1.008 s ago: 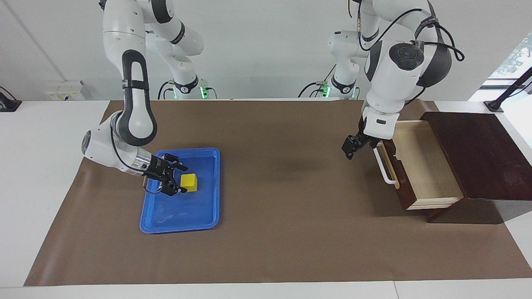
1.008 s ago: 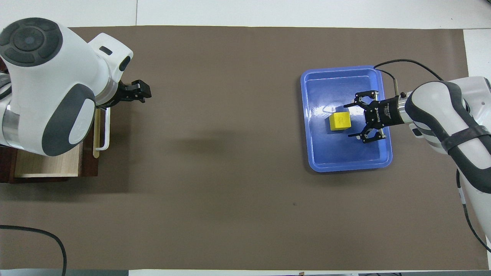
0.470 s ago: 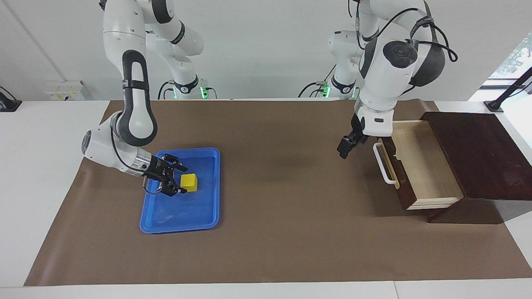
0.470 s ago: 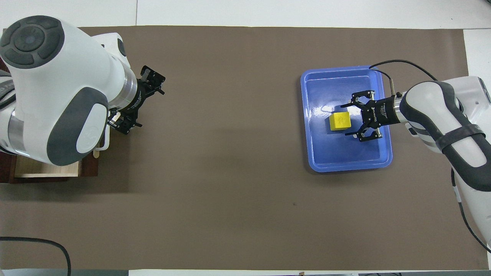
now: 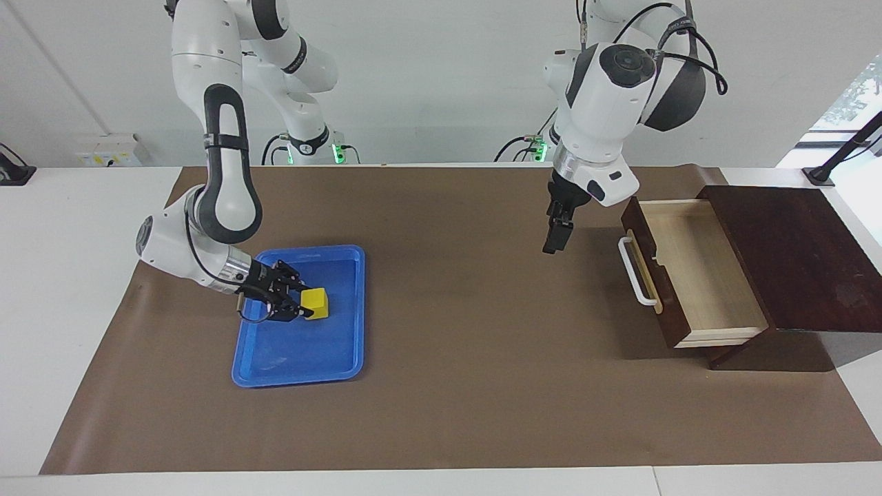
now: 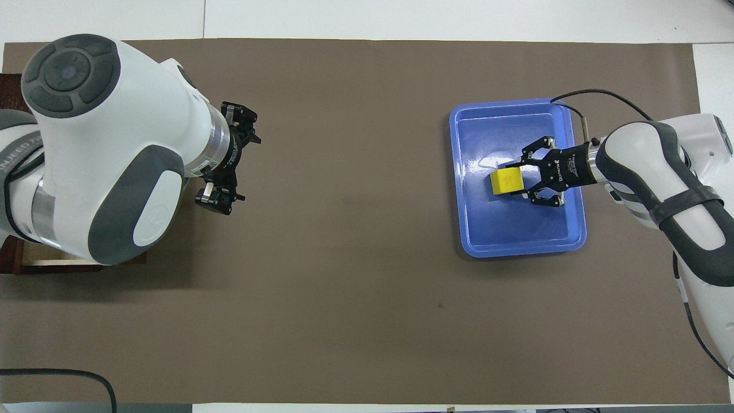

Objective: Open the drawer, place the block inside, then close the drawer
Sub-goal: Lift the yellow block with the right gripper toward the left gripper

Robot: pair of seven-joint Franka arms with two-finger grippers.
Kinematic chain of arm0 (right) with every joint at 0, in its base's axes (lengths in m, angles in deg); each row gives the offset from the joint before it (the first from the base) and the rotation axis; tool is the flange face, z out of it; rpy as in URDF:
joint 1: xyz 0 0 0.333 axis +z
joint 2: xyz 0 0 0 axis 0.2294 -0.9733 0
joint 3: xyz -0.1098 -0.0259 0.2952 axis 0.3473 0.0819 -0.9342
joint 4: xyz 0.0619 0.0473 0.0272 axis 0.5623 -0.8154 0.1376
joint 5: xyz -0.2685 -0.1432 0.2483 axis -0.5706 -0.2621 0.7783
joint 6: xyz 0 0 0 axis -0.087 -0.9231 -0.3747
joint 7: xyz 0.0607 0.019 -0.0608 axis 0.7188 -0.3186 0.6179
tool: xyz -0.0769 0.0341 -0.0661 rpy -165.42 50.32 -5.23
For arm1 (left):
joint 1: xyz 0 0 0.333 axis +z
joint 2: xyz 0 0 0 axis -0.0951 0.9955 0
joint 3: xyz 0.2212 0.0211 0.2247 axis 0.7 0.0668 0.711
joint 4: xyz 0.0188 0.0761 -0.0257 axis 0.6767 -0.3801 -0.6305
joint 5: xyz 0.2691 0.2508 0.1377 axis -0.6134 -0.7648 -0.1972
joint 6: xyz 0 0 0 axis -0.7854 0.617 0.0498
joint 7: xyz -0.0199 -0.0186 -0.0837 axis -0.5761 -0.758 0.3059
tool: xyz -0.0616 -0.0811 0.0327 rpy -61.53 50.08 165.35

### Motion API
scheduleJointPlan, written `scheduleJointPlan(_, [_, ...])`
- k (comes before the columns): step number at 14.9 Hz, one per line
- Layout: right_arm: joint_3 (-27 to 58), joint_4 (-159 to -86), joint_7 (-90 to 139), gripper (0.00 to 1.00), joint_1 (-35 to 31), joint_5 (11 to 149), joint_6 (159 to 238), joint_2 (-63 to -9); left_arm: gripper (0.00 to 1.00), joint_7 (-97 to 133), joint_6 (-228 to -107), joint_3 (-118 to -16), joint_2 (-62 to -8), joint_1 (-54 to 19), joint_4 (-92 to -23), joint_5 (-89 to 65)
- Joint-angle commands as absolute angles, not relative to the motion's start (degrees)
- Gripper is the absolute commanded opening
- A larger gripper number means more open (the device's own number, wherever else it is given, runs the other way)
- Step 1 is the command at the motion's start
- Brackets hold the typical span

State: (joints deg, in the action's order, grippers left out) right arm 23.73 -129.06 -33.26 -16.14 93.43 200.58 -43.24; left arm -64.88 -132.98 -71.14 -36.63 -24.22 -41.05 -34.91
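The yellow block (image 5: 316,303) lies in the blue tray (image 5: 296,358) toward the right arm's end of the table. My right gripper (image 5: 295,302) is low in the tray, its fingers closed against two sides of the block (image 6: 506,180). The dark wooden drawer (image 5: 696,275) stands pulled out of its box (image 5: 792,255), showing its pale interior and white handle (image 5: 637,272). My left gripper (image 5: 553,241) hangs open and empty over the brown mat beside the drawer front, apart from the handle. In the overhead view the left arm hides most of the drawer.
A brown mat (image 5: 448,386) covers the table. The blue tray (image 6: 516,244) holds only the block. A black cable (image 6: 57,376) lies at the mat's near corner on the left arm's side.
My left gripper has moved away from the drawer handle and turned. My right gripper has moved onto the block and closed its fingers on it.
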Motion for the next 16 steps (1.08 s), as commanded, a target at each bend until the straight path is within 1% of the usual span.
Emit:
scheduleJointPlan(1, [23.65, -127.87, -32.9, 0.0, -15.81, 95.09, 201.1, -43.5, 1.0, -68.78, -132.68, -70.4, -38.18, -25.23, -42.5, -31.86])
scheduleJointPlan(4, [23.65, -122.09, -37.63, 0.0, -15.46, 94.03, 197.33, -44.28, 1.0, -73.17, -132.76, -70.31, -38.44, -26.37, -42.85, -31.4])
scheduleJointPlan(6, [23.74, -118.13, -41.59, 0.0, -13.01, 91.59, 194.95, -44.64, 1.0, -75.29, -133.29, -70.22, -38.44, -25.94, -42.94, -31.31])
scheduleJointPlan(10, [23.39, -112.94, -53.44, 0.0, -6.25, 89.55, 194.59, -44.2, 1.0, -75.82, -133.2, -70.14, -38.79, -26.29, -43.82, -31.4])
scheduleJointPlan(12, [23.3, -111.96, -58.11, 0.0, -2.03, 90.16, 195.47, -44.11, 1.0, -76.0, -132.59, -70.22, -38.62, -26.46, -43.64, -31.75])
scheduleJointPlan(14, [23.3, -110.82, -61.54, 0.0, 1.22, 90.34, 196.08, -44.2, 1.0, -78.71, -130.93, -70.14, -36.61, -29.26, -42.42, -34.02])
scheduleJointPlan(16, [23.3, -110.2, -65.15, 0.0, 4.13, 90.51, 198.1, -44.2, 1.0, -83.45, -129.52, -70.05, -32.49, -31.73, -39.18, -37.02])
